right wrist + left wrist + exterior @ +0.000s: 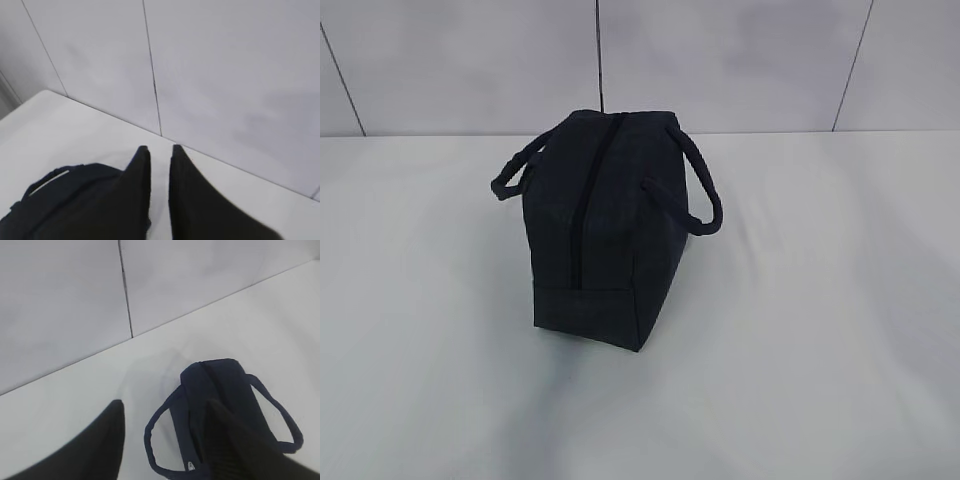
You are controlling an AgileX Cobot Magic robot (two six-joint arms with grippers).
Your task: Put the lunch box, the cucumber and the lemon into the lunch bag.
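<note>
The dark navy lunch bag (pixel 605 230) stands on the white table with its zipper line running along the top and looking shut. Its two loop handles hang out to either side. The lunch box, the cucumber and the lemon are not in view. Neither gripper shows in the exterior view. In the left wrist view my left gripper (pixel 165 402) is open and empty, above the bag (pixel 220 390). In the right wrist view my right gripper (pixel 160 147) has its fingers close together with nothing between them, above the bag's edge (pixel 65 195).
A white tiled wall (pixel 720 60) rises behind the table (pixel 820 350). The bag's handles (pixel 702 200) stick out sideways from it.
</note>
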